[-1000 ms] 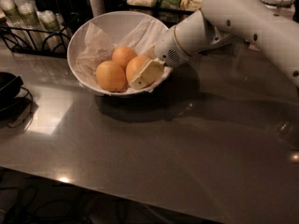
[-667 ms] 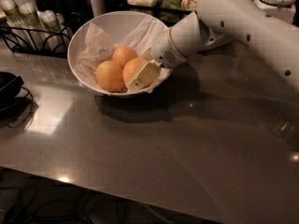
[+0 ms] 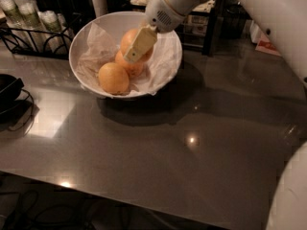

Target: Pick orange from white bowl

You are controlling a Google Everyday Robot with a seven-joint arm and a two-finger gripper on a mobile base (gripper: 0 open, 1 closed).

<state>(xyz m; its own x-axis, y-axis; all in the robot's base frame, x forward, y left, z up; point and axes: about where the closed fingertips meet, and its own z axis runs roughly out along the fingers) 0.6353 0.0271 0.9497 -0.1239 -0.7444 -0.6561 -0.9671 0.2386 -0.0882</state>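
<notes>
Camera view: gripper (image 3: 132, 50) clamped on an orange (image 3: 125, 38), now lifted within the white bowl (image 3: 79, 40); open table (image 3: 201, 143) lies to its lower right.

Dark grey glossy table (image 3: 201, 147), with 2 small glints of light and 1 broad pale reflection at left. Standing on it toward the far left, white bowl (image 3: 112, 22), its shadow spread on the surface in front and to the right. Behind, at the far left corner, black wire rack (image 3: 33, 44). At the left edge, black object (image 3: 5, 87) with a cable. Over the bowl, clear of the table, gripper (image 3: 139, 44).
</notes>
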